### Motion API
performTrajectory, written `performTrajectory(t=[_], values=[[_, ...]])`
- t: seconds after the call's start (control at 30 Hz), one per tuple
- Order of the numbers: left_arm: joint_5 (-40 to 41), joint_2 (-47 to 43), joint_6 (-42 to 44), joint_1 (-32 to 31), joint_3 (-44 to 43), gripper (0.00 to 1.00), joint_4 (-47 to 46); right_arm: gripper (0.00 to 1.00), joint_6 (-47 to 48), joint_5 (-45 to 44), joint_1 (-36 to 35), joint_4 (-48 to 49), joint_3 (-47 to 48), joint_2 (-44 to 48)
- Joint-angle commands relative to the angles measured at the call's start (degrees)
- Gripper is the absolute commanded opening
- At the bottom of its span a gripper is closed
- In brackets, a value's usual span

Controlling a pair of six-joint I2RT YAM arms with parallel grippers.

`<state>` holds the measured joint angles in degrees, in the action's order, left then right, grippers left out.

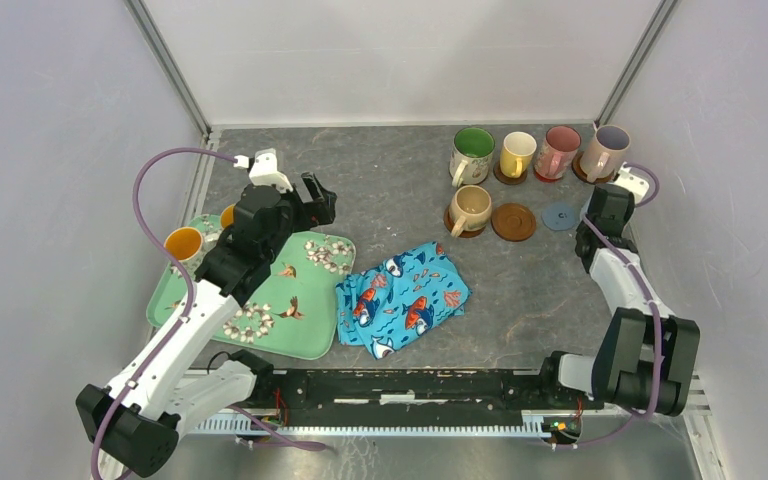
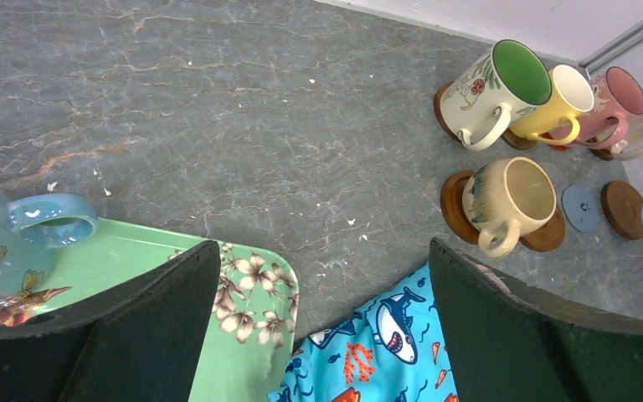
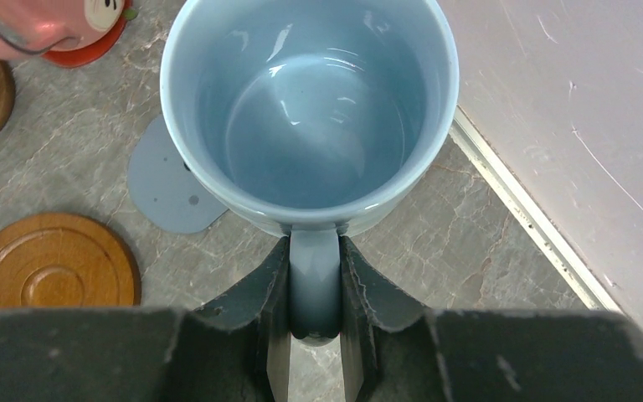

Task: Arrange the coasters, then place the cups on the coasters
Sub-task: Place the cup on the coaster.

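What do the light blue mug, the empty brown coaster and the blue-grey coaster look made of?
The light blue mug: glazed ceramic, likely; glossy highlights inside. The brown coaster: probably wood, satin; grain and turned rings. The blue-grey coaster: thin, matte, perhaps silicone or felt; unclear.

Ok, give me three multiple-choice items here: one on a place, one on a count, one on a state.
1. The fish-print cloth lies: A on the table, right of the green tray; B in the far left corner; C against the right wall.
2. How many mugs stand on coasters? A three; B seven; C five.
3. The right gripper is: A open and empty; B shut on the light blue mug's handle; C shut on a coaster.
Key: 1A, it sits just right of the tray. 2C, four in the back row, the beige mug in front. 3B, its fingers pinch the handle.
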<state>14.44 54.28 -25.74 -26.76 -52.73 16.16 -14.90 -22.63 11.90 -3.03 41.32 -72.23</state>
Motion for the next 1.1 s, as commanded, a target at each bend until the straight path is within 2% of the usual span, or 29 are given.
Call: performTrajectory(t=[0.0,0.43,0.77,1.07], values=[[-0.57,-0.72,3.36,-0.13,-0.04,1.00,-1.08,0.00,-1.91,-0.46,1.60,12.26,2.17,-1.41],[-0.40,-0.92,3.74,-0.13,-0.09,1.00,-1.15,0.00,-3.30,1.63,5.17,16.37,6.56,-9.23],[-0.19,-0.45,3.84,-0.13,-0.61,1.00,-1.22,0.00,-3.48,2.75,6.20,15.08,12.05,-14.78],[-0.10,-0.07,4.09,-0.13,-0.88,1.00,-1.13,0.00,-3.06,2.29,6.75,14.59,12.83,-17.45]])
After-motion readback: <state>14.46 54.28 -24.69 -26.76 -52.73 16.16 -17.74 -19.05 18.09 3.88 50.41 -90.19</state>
